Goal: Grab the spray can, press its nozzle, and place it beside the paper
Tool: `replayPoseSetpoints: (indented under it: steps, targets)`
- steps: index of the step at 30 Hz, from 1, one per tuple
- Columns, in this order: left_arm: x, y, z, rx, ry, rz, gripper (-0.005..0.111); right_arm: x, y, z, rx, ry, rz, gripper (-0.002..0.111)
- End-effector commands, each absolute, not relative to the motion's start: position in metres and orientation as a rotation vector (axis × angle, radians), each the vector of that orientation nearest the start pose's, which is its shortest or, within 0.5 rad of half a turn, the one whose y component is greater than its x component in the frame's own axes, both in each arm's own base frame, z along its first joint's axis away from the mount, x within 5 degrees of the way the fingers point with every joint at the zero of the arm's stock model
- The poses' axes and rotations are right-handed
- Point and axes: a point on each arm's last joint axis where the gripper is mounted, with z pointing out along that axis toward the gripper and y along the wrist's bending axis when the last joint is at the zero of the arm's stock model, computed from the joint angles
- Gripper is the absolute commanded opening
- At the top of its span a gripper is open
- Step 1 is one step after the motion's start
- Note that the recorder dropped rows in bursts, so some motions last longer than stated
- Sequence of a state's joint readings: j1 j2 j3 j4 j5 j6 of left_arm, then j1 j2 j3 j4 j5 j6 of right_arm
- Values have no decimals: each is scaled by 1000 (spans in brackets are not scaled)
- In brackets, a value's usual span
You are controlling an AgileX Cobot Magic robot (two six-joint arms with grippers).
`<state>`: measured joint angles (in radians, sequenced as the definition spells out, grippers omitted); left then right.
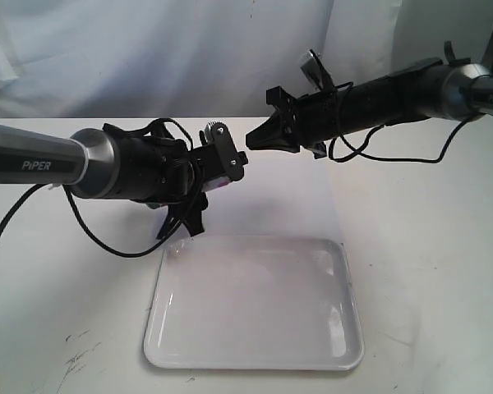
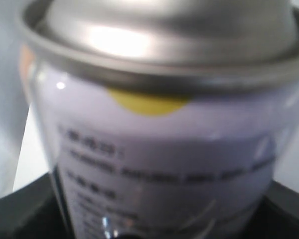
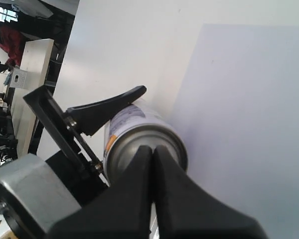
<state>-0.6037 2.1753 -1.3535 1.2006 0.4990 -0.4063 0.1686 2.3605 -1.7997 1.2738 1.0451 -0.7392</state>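
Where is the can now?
Exterior view, left of centre: the left gripper holds the can above the table behind the tray, the shut right gripper at its top.

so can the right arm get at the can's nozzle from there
Probably yes: the left pincer holds the can with its top facing the right pincer, whose shut tips sit just in front of it, nothing between. The nozzle is hidden.

light: bright, diffuse, shadows faint | glare: white hotspot on spray can [image 2: 164, 149] shoulder | focus: left wrist view blurred, print illegible | exterior view slightly soft
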Motion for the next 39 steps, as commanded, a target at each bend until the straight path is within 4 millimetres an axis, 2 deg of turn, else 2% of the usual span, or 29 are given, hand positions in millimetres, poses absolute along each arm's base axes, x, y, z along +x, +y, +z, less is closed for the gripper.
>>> replayPoseSetpoints:
  steps: [1,16,29,39]
  targets:
    - [388,-221,124,1397,2016,647,0,473,159,164,-280,2402,1399,0]
    - [388,-221,124,1399,2015,647,0,468,164,161,-320,2448,1377,0]
    - [388,-221,124,1399,2015,647,0,463,177,160,-359,2458,1380,0]
    - [388,-221,124,1399,2015,647,0,463,177,159,-360,2460,1375,0]
